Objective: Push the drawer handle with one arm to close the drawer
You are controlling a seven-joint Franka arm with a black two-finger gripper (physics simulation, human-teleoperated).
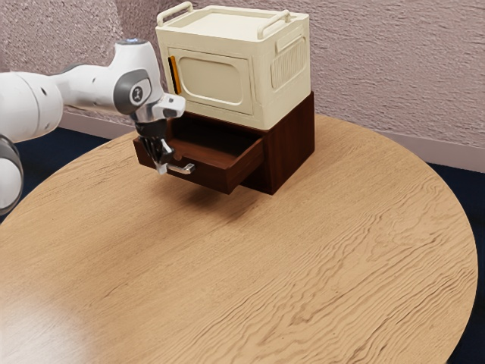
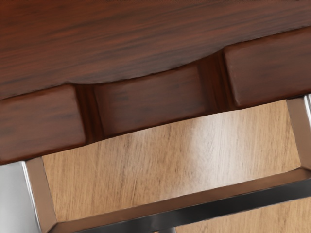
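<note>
A dark reddish-brown wooden drawer (image 1: 216,176) stands pulled out of its matching boxy cabinet (image 1: 292,148), its streaky grain softly glossy. On its front is a silvery metal bar handle (image 1: 182,169), squared at the corners. In the wrist view the drawer front's upper edge dips in a shallow curve above a recessed notch, and pale grain shows between front and handle.

The black gripper (image 1: 161,155) is close by the handle, over the drawer front; I can't tell how far the jaws stand open or whether they have hold of anything, nor whether they touch the handle. The hand hides part of the drawer, and the white arm (image 1: 83,87) is cut off at the exterior view's left edge.

On the cabinet sits a cream, round-cornered box (image 1: 261,95) with two top rails, a panelled front and a ribbed side. The round, pale wooden counter (image 1: 326,250) stretches beyond the drawer to its curved rim, with shadow under the drawer.
</note>
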